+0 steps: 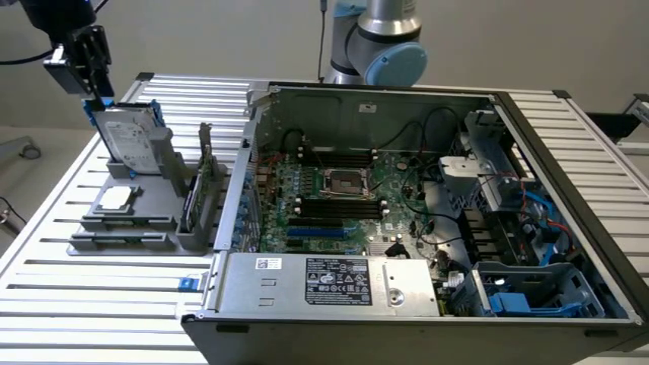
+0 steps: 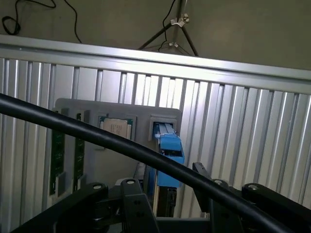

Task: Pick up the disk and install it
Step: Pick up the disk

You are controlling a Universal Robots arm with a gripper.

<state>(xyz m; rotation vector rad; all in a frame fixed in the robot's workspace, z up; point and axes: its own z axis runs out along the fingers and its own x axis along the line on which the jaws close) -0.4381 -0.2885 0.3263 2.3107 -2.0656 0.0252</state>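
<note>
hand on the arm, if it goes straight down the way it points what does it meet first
Most likely the top edge of the upright silver-grey metal disk framed in blue plastic, which stands right under the hand in the exterior view; depth is unclear.

No legible text, even on the black-white label

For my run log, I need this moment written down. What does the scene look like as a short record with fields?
claw: just above the disk's top edge, at the exterior view's left
disk: standing on edge in the grey holder, blue carrier attached
grey holder: on the slatted table, beside the computer case; also holds a square chip
computer case: open, motherboard exposed
progress: disk not yet in the case
</note>
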